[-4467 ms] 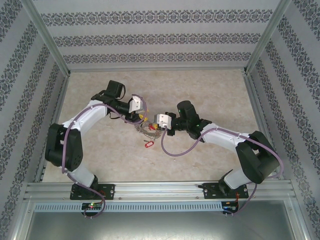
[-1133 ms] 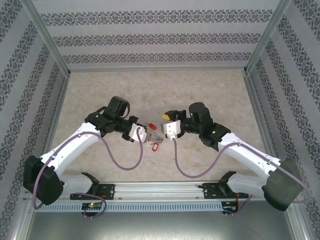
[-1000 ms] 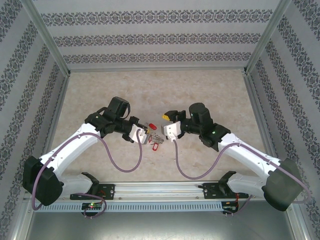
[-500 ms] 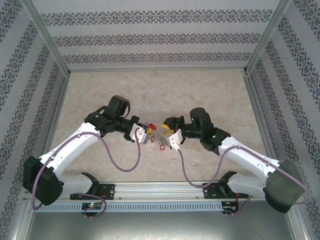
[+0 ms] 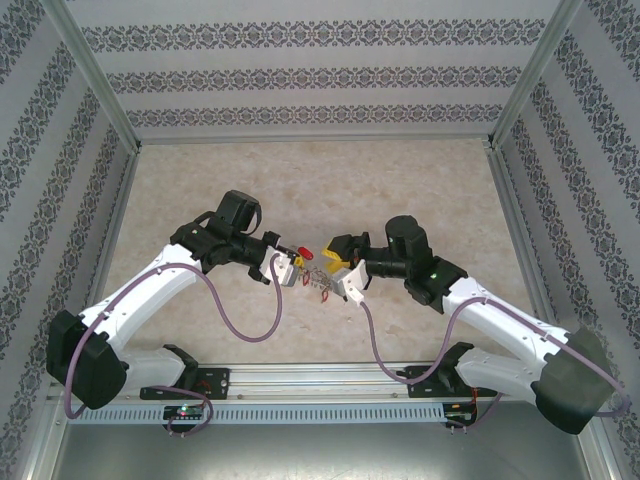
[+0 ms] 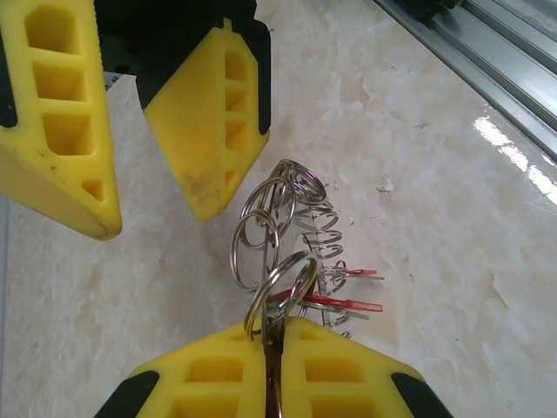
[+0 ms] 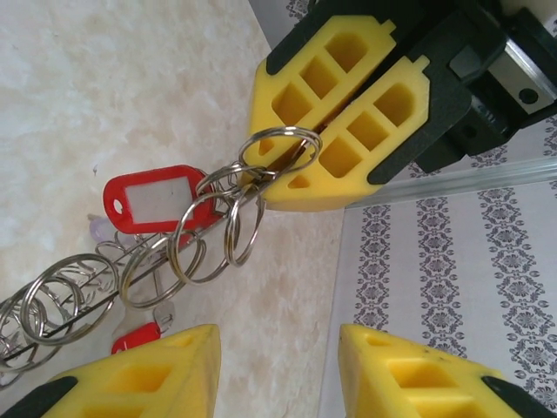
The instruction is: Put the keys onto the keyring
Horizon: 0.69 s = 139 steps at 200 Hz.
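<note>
Left wrist view: keyring (image 6: pixel 278 231) clamped, stretching up to mid-frame.
I see my left gripper (image 6: pixel 271 335) closed tight on the keyring; right gripper (image 6: pixel 155 218), upper left, has its 2 fingers apart, empty; keys (image 6: pixel 344 302) lower right.

Nothing legible: no words, numbers or brand marks can be read. The red tag (image 7: pixel 152 198) has a white label window, and no mark can be made out on it. The walls (image 5: pixel 300 80) carry a repeating ornament in bands, not letters.
</note>
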{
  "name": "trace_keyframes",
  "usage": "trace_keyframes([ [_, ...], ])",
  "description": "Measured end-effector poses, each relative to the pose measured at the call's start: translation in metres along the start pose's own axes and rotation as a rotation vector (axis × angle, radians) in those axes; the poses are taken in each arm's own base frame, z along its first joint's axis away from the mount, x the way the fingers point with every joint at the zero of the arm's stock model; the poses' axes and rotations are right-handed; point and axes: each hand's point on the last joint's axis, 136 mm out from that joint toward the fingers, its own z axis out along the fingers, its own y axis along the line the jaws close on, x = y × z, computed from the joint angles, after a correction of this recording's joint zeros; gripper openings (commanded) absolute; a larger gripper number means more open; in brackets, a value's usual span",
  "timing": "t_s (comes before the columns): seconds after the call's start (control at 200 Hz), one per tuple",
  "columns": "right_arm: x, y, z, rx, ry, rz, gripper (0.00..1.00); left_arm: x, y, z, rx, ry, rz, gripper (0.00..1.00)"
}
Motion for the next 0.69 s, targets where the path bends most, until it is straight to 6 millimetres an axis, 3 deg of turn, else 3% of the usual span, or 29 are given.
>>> trace_keyframes([
  [0.47,-0.009,0.002,0.003,-0.009,-0.025,-0.007,0.43,0.002,0.002,0.002,0.006,0.002,-0.01,0.0],
  [0.694,-0.012,0.009,0.005,-0.023,-0.034,-0.007,0.4,0.007,0.0,0.008,0.025,0.005,-0.034,0.0],
])
